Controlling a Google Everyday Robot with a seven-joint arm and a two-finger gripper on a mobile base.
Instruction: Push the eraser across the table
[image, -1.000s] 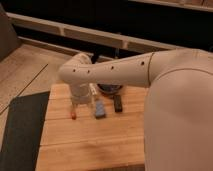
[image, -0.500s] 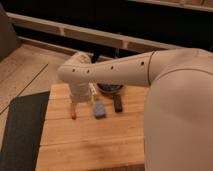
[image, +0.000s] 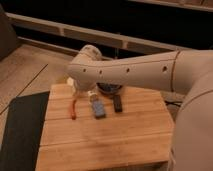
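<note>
The eraser (image: 118, 103) is a small black oblong block lying on the light wooden table (image: 105, 142), right of centre near the far edge. My gripper (image: 83, 93) hangs below the white arm at the table's far left, above the gap between a thin red pen (image: 73, 108) and a blue-grey block (image: 97, 108). The gripper is to the left of the eraser, with the blue-grey block between them, and is apart from the eraser. The arm hides most of the gripper.
A dark bowl (image: 110, 89) sits just behind the eraser at the far edge, partly under the arm. A dark grey floor mat (image: 20, 130) lies left of the table. My white arm and body (image: 195, 100) fill the right side.
</note>
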